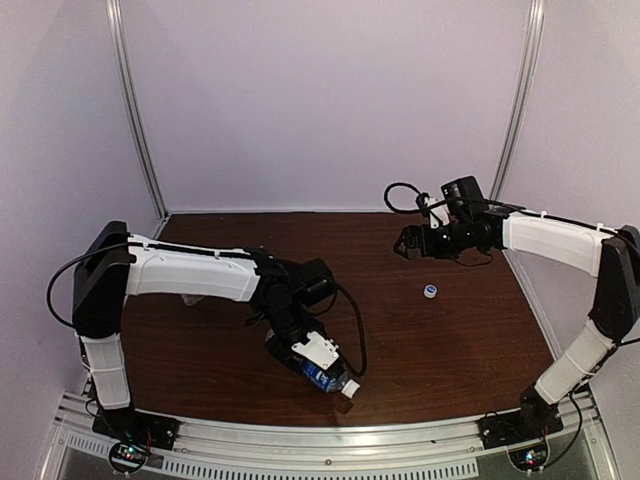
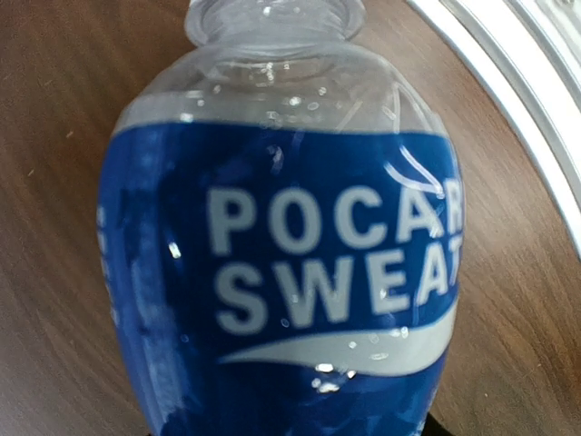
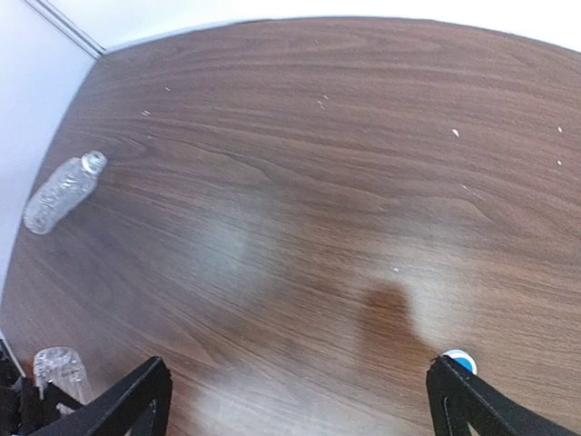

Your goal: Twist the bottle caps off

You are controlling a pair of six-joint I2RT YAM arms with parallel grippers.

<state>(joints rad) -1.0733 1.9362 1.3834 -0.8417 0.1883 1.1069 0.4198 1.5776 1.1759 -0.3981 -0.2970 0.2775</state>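
My left gripper [image 1: 316, 360] is shut on the blue-labelled bottle [image 1: 325, 377], held low near the table's front edge with its neck pointing front-right. In the left wrist view the bottle [image 2: 281, 272] fills the frame and hides my fingers; its clear neck [image 2: 272, 18] is cut off by the top edge. The unlabelled bottle [image 3: 62, 191] lies on its side at the far left, mostly hidden under the left arm in the top view. One white-blue cap [image 1: 430, 291] lies on the table, just beside a right finger [image 3: 477, 404]. My right gripper [image 1: 408, 244] is open and empty [image 3: 304, 409]. The second cap is on the held bottle's neck.
The brown table [image 1: 440, 350] is walled in white at the back and sides. A metal rail [image 1: 330, 450] runs along the front edge, close to the held bottle. The left arm's forearm [image 1: 190, 275] stretches across the left half of the table.
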